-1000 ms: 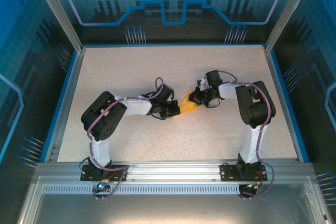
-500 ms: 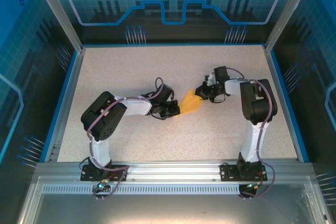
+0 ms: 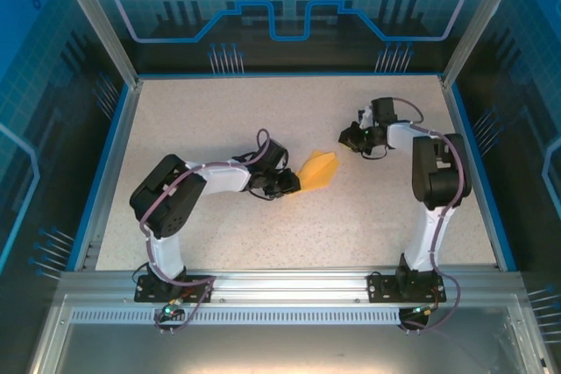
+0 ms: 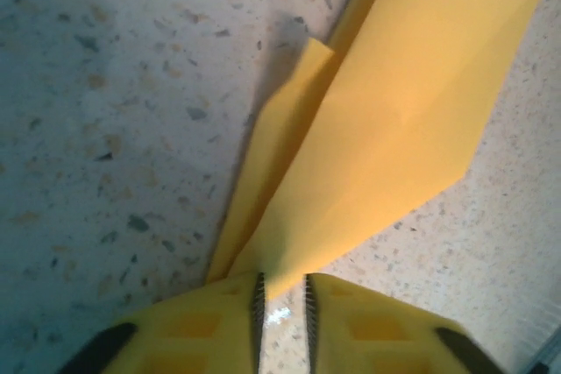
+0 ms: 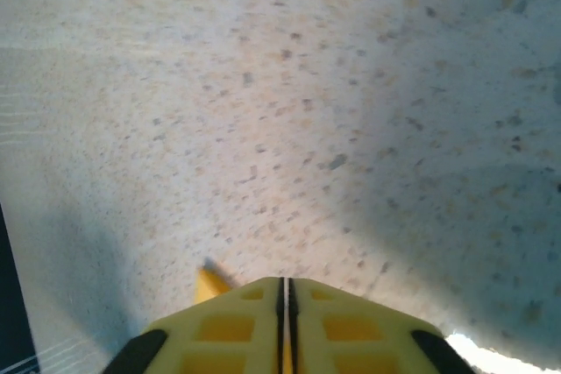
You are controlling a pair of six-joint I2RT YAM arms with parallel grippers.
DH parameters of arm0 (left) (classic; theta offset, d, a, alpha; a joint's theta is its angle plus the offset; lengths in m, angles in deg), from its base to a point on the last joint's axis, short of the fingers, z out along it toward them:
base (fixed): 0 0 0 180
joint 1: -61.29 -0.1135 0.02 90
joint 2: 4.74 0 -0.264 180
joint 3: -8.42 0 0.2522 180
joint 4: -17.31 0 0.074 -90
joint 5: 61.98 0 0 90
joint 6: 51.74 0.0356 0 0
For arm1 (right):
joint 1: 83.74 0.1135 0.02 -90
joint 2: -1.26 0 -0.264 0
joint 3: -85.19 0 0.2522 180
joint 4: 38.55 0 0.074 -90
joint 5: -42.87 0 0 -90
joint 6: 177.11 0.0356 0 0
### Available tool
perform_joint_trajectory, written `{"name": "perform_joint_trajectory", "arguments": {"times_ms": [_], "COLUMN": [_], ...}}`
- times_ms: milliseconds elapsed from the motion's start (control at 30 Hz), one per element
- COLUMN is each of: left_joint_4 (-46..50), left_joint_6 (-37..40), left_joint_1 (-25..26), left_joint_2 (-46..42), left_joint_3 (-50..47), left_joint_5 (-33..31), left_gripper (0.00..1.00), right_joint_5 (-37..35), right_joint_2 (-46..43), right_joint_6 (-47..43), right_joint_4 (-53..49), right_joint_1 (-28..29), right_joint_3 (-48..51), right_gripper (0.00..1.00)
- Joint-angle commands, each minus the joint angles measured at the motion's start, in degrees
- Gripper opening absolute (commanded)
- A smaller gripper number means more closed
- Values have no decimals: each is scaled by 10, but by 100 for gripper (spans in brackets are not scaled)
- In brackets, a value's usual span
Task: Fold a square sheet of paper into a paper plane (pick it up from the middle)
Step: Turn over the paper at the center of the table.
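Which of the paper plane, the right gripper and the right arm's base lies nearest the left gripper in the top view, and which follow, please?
Measured from the left gripper:
1. paper plane, right at its fingertips, mid-table.
2. right gripper, beyond the plane, farther right and back.
3. right arm's base, at the table's near edge, right side.

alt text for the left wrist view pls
A folded orange-yellow paper plane lies on a speckled table, its narrow end reaching the yellow fingertips of the left gripper at the bottom edge. The jaws stand slightly apart, with the table showing through the gap.
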Motion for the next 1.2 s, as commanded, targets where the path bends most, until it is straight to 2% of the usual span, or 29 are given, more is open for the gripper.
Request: {"name": "perform_joint_trajectory", "arguments": {"times_ms": [0,167,333,633,900,1167], "left_joint_4": [15,19,20,-2,-12,-17], "left_joint_6": [23,64,99,83,69,65], "left_joint_1": [-5,-13,-14,-29,-35,-37], "left_joint_2": [-56,-71,-50,-15,-5,-1], "left_joint_3": [24,39,46,41,32,29], "left_joint_5": [11,-16,-36,-38,-40,-42], "left_gripper": [30,39,44,50,54,56], "right_joint_5": [-44,-73,-55,-4,-29,-4], "right_joint_2": [-69,-121,-135,-89,-58,-46], "right_joint_6": [-27,-21,6,50,76,133], "right_joint_4": [-41,-48,-27,22,-8,60], "right_joint_1": [21,61,91,129,138,142], "right_joint_3": [19,77,115,122,101,116], "right_gripper": [24,51,60,60,59,58]}}
